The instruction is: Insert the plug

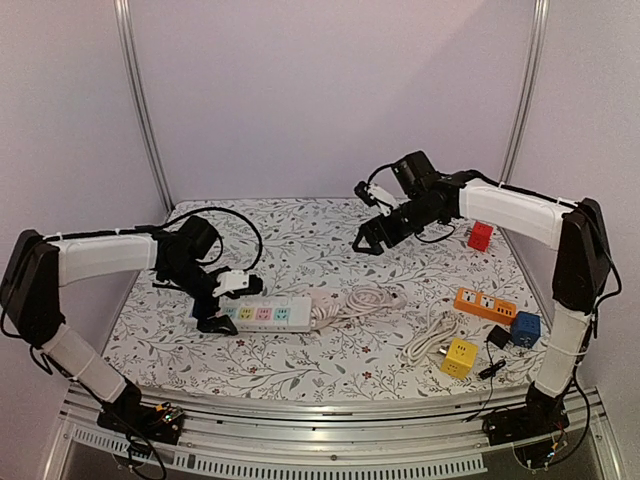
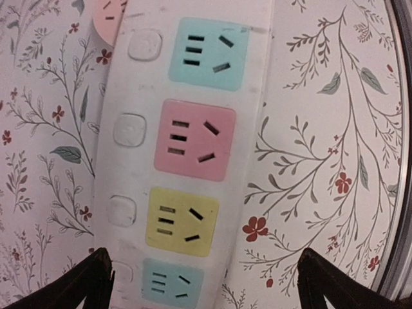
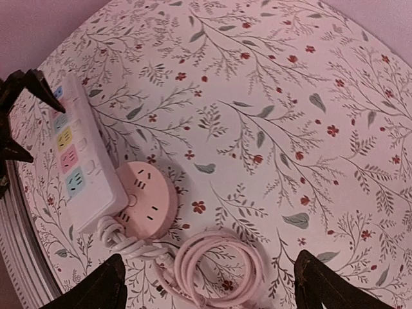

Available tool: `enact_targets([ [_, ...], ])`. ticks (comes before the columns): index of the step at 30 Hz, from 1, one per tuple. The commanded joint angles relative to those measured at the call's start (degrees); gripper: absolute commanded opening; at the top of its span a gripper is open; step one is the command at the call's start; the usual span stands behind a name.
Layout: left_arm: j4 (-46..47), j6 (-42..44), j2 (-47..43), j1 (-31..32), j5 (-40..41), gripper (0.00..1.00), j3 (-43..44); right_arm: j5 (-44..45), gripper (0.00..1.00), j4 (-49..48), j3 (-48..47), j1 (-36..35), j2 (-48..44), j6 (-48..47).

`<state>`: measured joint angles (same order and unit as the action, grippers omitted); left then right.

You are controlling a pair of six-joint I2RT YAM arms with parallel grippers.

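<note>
A white power strip [image 1: 265, 313] with blue, pink and yellow sockets lies on the flowered cloth at front left. My left gripper [image 1: 222, 305] hovers over its left end, open. In the left wrist view the strip [image 2: 187, 148] runs up the frame, and the gripper [image 2: 206, 286] is open and empty, one finger [image 2: 93, 283] over the strip's edge and the other over the cloth. My right gripper [image 1: 362, 217] is open and empty, raised above the middle back of the table. In its view [image 3: 209, 290] it looks down on a pink round socket [image 3: 145, 199], a pink coiled cable [image 3: 219, 264] and the strip [image 3: 80, 161].
A white coiled cable [image 1: 428, 340] lies at front right beside a yellow cube socket [image 1: 460, 357]. An orange strip [image 1: 485, 303], a blue cube [image 1: 525, 328], a black adapter [image 1: 497, 337] and a red cube [image 1: 481, 235] stand along the right side.
</note>
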<state>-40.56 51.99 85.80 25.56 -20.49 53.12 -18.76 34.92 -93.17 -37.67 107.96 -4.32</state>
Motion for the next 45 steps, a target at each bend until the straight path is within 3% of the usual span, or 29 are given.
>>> enact_targets([
  [1,5.5,2.9,7.0,2.5,2.8,0.99,3.6,4.8,0.85,3.7,6.3,3.2,2.3,13.2],
  [4,4.8,4.1,11.4,3.9,2.6,0.99,6.0,-1.3,0.85,0.6,7.9,3.2,3.8,15.0],
  [7,3.8,5.3,14.7,5.4,2.5,1.00,7.5,-1.3,0.82,-0.2,8.7,3.3,5.3,15.4],
  [13,4.4,4.3,19.9,6.6,3.5,1.00,10.9,-2.8,0.69,-0.4,10.1,2.3,10.8,15.2],
  [16,4.1,4.1,19.6,7.4,3.8,0.95,10.8,-0.3,0.56,-0.3,10.6,1.4,12.1,14.5],
  [18,3.1,3.7,18.6,7.7,3.9,0.81,10.8,-0.1,0.46,0.0,10.5,1.3,12.8,14.3],
  [22,-0.6,1.3,15.4,7.8,3.2,0.34,11.8,0.0,0.23,1.6,11.1,1.4,12.7,13.3],
  [24,-1.1,-1.4,12.9,7.8,3.7,0.03,12.5,-0.6,0.12,2.3,11.2,1.6,11.9,12.8],
  [25,-1.2,-3.6,11.6,7.8,4.3,0.00,13.2,-1.2,0.06,2.6,11.3,1.8,11.1,12.6],
  [26,-1.4,-5.4,10.3,7.8,4.8,0.00,14.3,-1.7,0.00,2.7,11.4,2.1,10.5,12.5],
  [32,-2.1,-15.0,6.5,7.7,12.7,0.00,20.9,-7.1,0.00,2.2,13.8,1.3,3.5,12.9],
  [37,0.8,-17.8,10.7,6.9,24.1,0.00,22.3,-10.9,0.00,0.3,17.3,-5.7,-3.6,11.6],
  [43,7.3,-21.6,15.1,3.6,25.0,0.00,25.1,-10.8,0.00,-3.0,23.0,-10.3,-8.1,13.7],
  [45,7.2,-21.7,15.2,3.3,22.9,0.00,25.9,-6.8,0.00,-3.1,23.1,-10.5,-8.7,14.6],
])
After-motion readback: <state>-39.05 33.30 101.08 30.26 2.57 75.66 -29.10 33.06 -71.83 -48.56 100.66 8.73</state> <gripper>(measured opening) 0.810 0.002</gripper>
